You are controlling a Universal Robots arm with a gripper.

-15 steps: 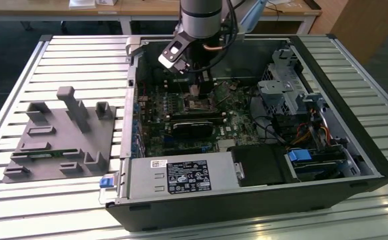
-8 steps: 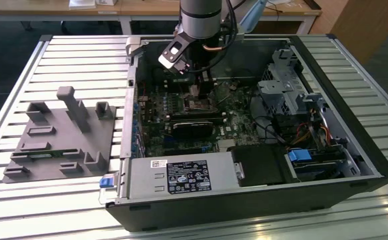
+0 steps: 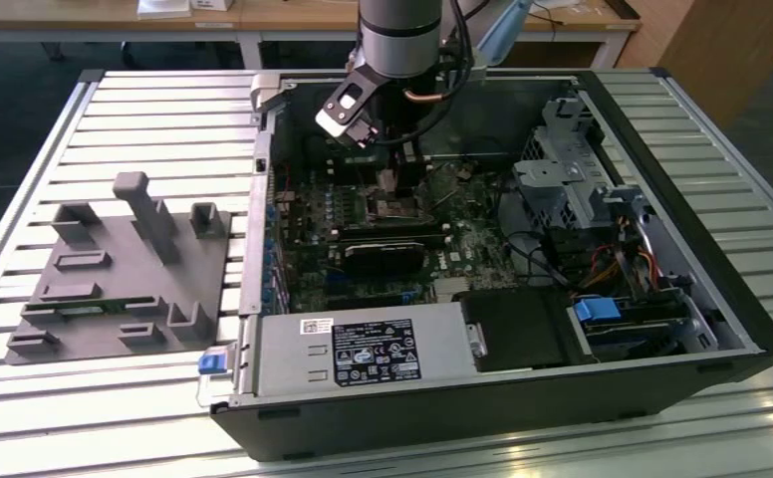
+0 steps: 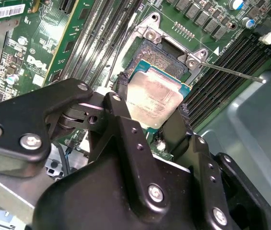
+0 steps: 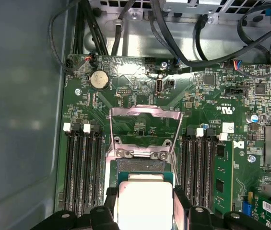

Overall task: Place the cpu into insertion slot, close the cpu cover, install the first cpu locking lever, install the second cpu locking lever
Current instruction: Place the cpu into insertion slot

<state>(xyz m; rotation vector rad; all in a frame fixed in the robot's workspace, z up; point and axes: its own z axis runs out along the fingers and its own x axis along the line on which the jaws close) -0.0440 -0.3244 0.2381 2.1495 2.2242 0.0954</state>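
Observation:
My gripper (image 4: 152,98) is shut on the cpu (image 4: 155,101), a flat square chip with a dull silver top, one black finger (image 4: 121,88) on each of two opposite edges. The chip hangs just over the insertion slot (image 4: 160,53), whose dark centre still shows beyond it. In the first wrist view the cpu (image 5: 143,201) sits between the fingers of the gripper (image 5: 144,203), close over the insertion slot (image 5: 140,166). The cpu cover (image 5: 145,114) stands raised open behind the socket. A thin metal lever (image 4: 236,72) sticks out sideways. In the exterior view the gripper (image 3: 386,184) reaches down into the computer case.
Memory slots (image 5: 82,163) flank the socket on both sides. A green circuit card stands on the board nearer the power supply (image 3: 360,354). Cables (image 5: 173,43) run along the case wall. A grey fixture (image 3: 121,269) sits on the slatted table at the exterior view's left.

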